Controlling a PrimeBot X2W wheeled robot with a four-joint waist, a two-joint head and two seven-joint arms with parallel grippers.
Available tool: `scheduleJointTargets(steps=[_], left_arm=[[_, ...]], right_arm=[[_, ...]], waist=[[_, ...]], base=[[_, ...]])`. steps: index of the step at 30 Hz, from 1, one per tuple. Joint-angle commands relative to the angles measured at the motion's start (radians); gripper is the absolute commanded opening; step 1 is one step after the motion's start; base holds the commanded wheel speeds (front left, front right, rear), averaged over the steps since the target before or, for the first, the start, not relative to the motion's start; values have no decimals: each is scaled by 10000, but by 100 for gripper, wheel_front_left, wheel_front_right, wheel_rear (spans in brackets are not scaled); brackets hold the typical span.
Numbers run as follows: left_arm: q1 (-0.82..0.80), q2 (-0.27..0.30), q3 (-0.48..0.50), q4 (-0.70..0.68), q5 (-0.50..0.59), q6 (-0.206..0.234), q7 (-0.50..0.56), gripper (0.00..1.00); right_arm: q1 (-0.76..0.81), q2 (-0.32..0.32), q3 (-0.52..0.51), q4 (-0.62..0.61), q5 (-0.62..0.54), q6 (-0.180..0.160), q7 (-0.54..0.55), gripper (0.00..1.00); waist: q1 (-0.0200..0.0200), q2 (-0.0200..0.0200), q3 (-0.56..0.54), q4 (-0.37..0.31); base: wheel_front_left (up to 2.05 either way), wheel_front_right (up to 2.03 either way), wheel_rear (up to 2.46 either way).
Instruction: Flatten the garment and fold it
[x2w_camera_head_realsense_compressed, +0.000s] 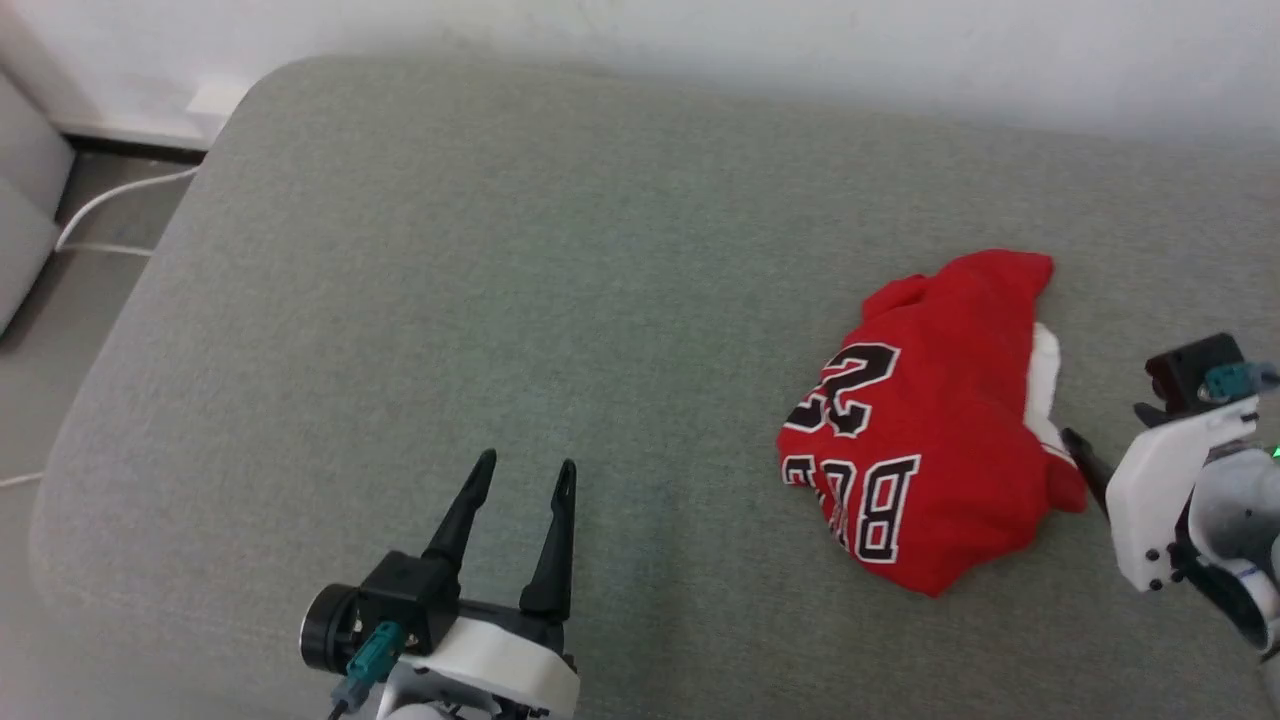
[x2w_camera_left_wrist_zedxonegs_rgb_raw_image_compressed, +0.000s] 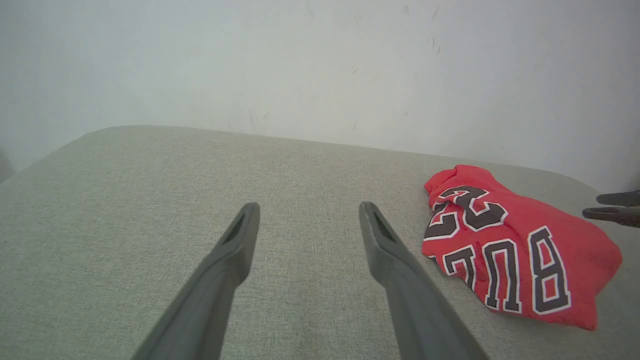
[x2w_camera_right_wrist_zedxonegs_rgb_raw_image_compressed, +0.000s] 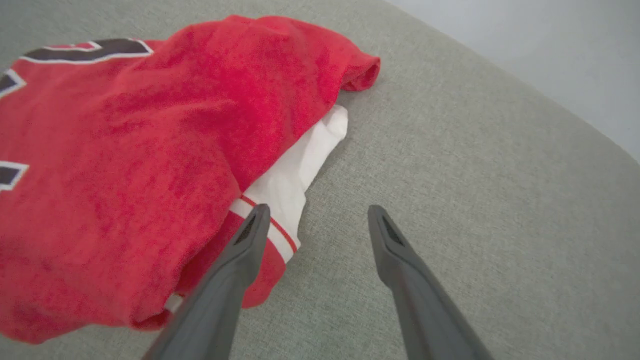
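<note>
The garment is a red jersey lying bunched in a heap on the right part of the grey cushion, its black white-outlined letters and number facing up. A white sleeve with red-striped trim sticks out from under its right edge. My right gripper sits just right of the heap, open; in the right wrist view its left finger lies over the sleeve trim, with the right gripper holding nothing. My left gripper stands open over bare cushion, well left of the garment.
The cushion's rounded edge drops to the floor at the left, where a white cable runs beside a grey furniture piece. A pale wall stands directly behind the cushion. The right gripper's fingertips reach in at the left wrist view's right edge.
</note>
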Motion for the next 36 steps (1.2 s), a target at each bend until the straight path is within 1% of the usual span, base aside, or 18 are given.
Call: scheduleJointTargets(steps=[1,3,4,5,7,10,15,16,17,19,21,24,27,30,33,36], left_arm=[[-223,-108,94,11,78,-117,-47,100],[-295,-217,194,-14,21,-225,-47,100],[-323,-274,252,-17,-79,-305,-47,100],[-353,-316,292,11,-124,-370,-47,100],[-409,-367,328,88,-39,-441,-47,100],[-421,-426,426,85,-36,-490,-47,100],[-416,-459,468,100,7,-541,-47,100],[-425,-463,489,105,12,-536,-47,100],[-433,-467,517,94,14,-530,-47,100],[-439,-471,544,89,26,-542,-47,100],[-419,-472,560,104,27,-560,-47,100],[-336,-474,648,136,59,-570,-47,100],[-228,-474,728,148,89,-604,-47,100],[-130,-475,794,163,160,-652,-47,100],[-74,-475,832,140,216,-702,-47,100],[-55,-475,852,102,247,-732,-47,100]], right_arm=[[-386,-148,152,358,300,-23,407,100],[-729,-258,377,836,808,-23,846,100],[-888,-419,548,1063,895,-23,944,100],[-1017,-585,743,1279,966,-23,986,100],[-1251,-711,949,1730,1215,-23,957,100],[-1473,-954,1475,2347,1169,-23,922,100],[-1513,-997,2195,2918,1479,-23,907,100],[-1541,-1020,2323,2974,1531,-23,830,22],[-1595,-1042,2388,3016,1537,-23,674,0],[-1694,-1113,2456,3123,1459,-23,313,0],[-1764,-1103,2284,3216,1365,-23,-145,0],[-1713,-931,1787,3210,1447,-23,-851,0],[-1475,-938,1335,3000,1332,-23,-1297,0],[-1084,-883,503,2688,1034,-23,-1555,0],[-434,-744,-653,2326,530,-23,-1594,0],[423,-350,-1802,1873,-44,-23,-1454,0]], waist=[[-3,0,762,843],[-3,0,921,1071],[-3,0,1004,1187],[-3,0,1075,1303],[-3,0,1173,1472],[-3,0,1261,1619],[-3,0,1294,1677],[-3,0,1279,1647],[-3,0,1264,1592],[-3,0,1151,1436],[-3,0,968,1212],[-3,0,622,751],[-3,0,307,225],[-3,0,31,-336],[-3,0,-130,-793],[-3,0,-205,-1147]], base=[[0,0,0],[0,0,0],[0,0,0],[0,0,0],[0,0,0],[0,0,0],[0,0,0],[0,0,0],[0,0,0],[0,0,0],[0,0,0],[0,0,0],[0,0,0],[0,0,0],[0,0,0],[0,0,0]])
